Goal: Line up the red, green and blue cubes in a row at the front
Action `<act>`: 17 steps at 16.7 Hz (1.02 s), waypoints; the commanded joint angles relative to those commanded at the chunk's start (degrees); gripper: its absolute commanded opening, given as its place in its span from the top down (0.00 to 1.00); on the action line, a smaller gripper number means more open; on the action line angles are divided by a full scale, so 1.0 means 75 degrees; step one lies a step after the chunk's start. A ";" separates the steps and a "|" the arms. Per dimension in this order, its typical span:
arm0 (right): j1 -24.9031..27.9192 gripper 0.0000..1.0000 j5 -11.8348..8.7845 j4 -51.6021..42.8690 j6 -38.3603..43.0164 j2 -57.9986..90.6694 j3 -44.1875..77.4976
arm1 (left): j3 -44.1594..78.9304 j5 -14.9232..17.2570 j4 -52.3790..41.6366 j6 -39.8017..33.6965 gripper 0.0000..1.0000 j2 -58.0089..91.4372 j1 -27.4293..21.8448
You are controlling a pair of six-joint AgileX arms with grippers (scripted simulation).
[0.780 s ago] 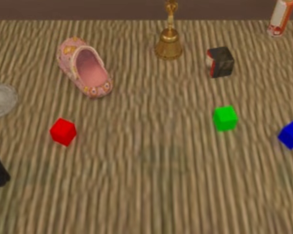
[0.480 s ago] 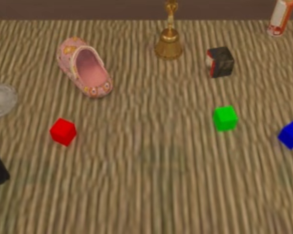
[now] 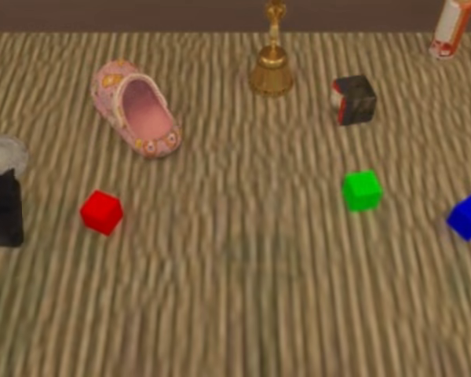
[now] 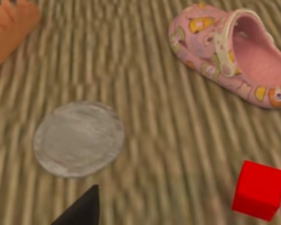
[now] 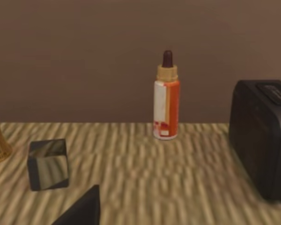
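Reaching farther in from the table's left edge, left arm (image 3: 1, 208) nears red cube (image 3: 101, 212).

Overhead top view — wrists low, perhaps oblique

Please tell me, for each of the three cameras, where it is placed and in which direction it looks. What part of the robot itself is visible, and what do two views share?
Top view: above the table, looking down on the red cube, green cube and blue cube; the left arm's dark body shows at the left edge.
Left wrist view: on the left arm, facing down at the pink shoe and a silver disc; one dark end effector finger shows.
Right wrist view: on the right arm, facing the back wall and a dropper bottle; one dark finger shows.
Shared: top and left wrist views both show the red cube and the shoe.
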 joint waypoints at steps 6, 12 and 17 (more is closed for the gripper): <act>0.0000 0.00 0.0000 0.0000 0.0000 0.0000 0.0000 | 0.3435 0.0000 -0.2562 0.0491 0.00 0.4976 -0.0559; 0.0000 0.00 0.0000 0.0000 0.0000 0.0000 0.0000 | 0.6307 0.0007 -0.4596 0.0888 0.00 0.8647 -0.1021; 0.0000 0.00 0.0000 0.0000 0.0000 0.0000 0.0000 | 0.7670 0.0003 -0.5437 0.1066 0.00 1.0290 -0.1226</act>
